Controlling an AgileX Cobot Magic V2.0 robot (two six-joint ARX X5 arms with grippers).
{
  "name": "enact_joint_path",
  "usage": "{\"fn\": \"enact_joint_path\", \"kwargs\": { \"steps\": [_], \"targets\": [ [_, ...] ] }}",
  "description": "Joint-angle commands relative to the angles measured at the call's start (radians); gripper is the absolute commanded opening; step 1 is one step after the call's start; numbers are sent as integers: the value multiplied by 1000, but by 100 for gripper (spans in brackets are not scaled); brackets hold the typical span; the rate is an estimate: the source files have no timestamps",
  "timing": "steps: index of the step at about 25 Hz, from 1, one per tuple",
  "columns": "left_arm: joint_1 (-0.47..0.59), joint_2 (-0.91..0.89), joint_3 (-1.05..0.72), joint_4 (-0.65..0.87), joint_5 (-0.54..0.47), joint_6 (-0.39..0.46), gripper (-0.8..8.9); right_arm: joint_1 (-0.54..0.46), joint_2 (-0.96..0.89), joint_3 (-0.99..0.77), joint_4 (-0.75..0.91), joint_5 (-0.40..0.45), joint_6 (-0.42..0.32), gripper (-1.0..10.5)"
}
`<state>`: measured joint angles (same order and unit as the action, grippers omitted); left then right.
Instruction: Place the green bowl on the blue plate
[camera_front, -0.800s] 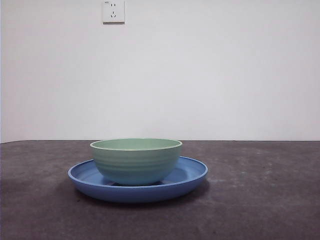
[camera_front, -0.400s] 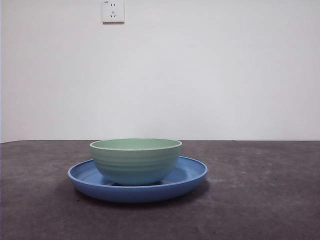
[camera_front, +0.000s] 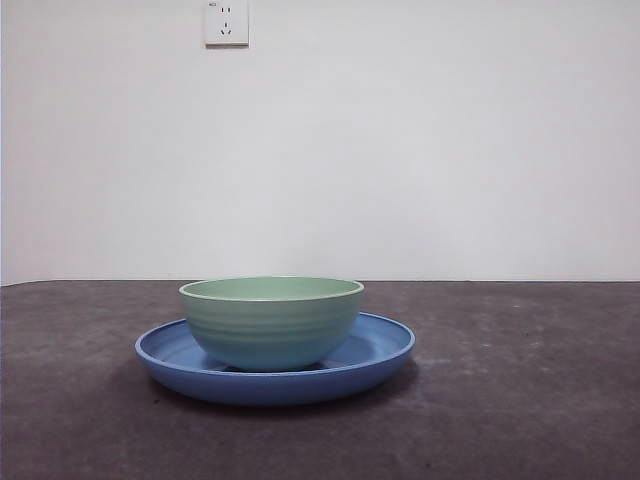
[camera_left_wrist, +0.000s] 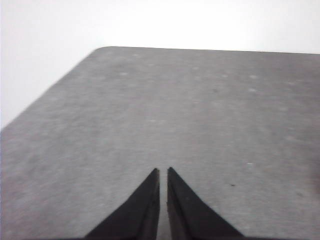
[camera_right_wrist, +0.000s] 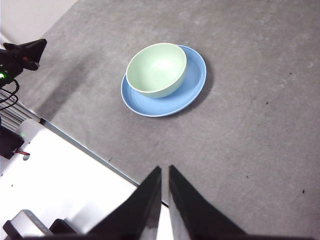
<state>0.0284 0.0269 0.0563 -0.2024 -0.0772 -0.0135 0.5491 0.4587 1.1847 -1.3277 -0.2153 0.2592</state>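
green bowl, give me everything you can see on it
The green bowl is pale mint, round, with faint horizontal ridges on its outer wall and a lighter rim; it looks like smooth plastic or glazed ware. It stands upright, empty, its base resting inside the blue plate, off-centre toward one side of it in the right wrist view. Nothing else touches it; neither end effector is near.

green bowl (camera_front: 271, 320) upright on blue plate (camera_front: 380, 345), plate on table (camera_front: 520, 400).
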Motion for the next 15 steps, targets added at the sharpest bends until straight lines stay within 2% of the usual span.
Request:
{"fn": "enact_joint_path", "kwargs": {
  "steps": [1,6,15],
  "targets": [
    [6,-18,-7,-18,-9,-2,24,5,3,10,8,1,-5,22],
    [7,-24,-13,-72,-9,-2,24,5,3,10,8,0,-5,22],
    [7,-24,-21,-48,5,-5,24,5,3,10,8,1,-5,22]
  ]
}}
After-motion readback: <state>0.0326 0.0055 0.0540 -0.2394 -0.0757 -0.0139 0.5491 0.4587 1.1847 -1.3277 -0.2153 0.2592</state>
